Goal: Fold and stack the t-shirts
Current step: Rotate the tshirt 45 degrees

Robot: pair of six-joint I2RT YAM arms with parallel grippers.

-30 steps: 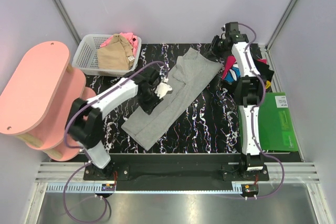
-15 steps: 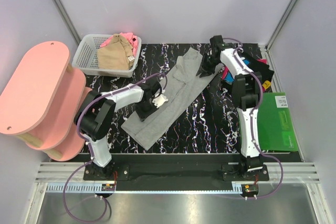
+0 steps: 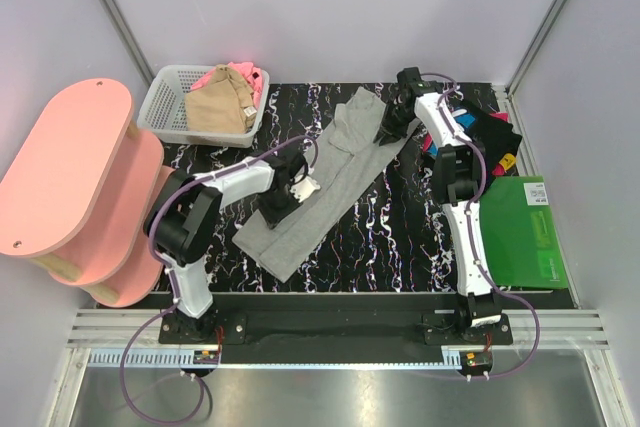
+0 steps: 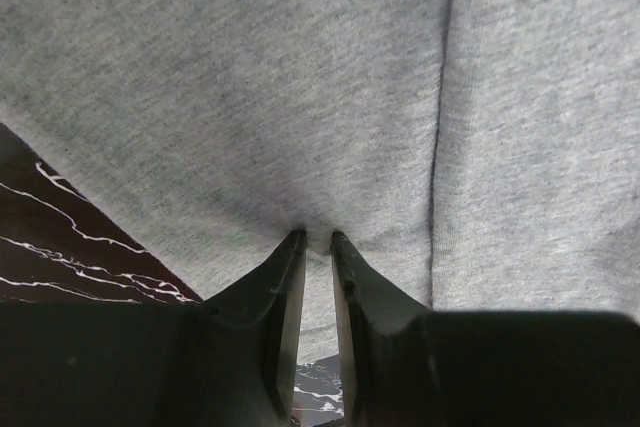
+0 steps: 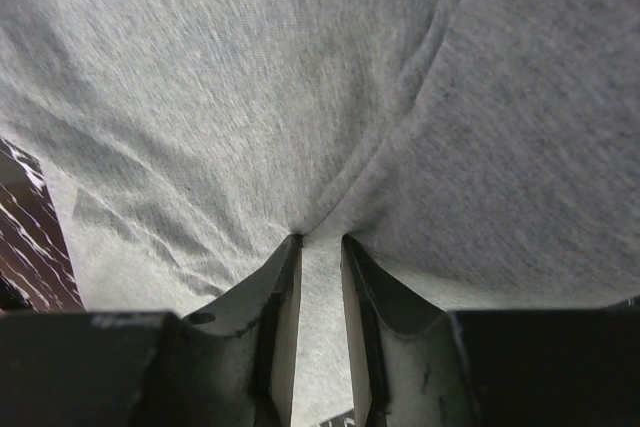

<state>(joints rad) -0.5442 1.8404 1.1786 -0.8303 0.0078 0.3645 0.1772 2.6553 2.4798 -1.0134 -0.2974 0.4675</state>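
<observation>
Since before, the right claw (image 5: 320, 239) has slid onto the light-grey t-shirt (image 3: 335, 172); it and the left claw (image 4: 318, 237) sit nearly closed, pinching its cloth, tips buried in folds.

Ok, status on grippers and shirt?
Left gripper shut on left edge, right gripper on far end of the light-grey cloth t-shirt, laid out long. Black printed t-shirt heaped beside right arm.

White lattice basket (image 3: 163, 112) sitting at far-left corner of marbled table (image 3: 390, 237); green board (image 3: 528, 237) lying at right edge; pink shelf (image 3: 70, 162) standing left
</observation>
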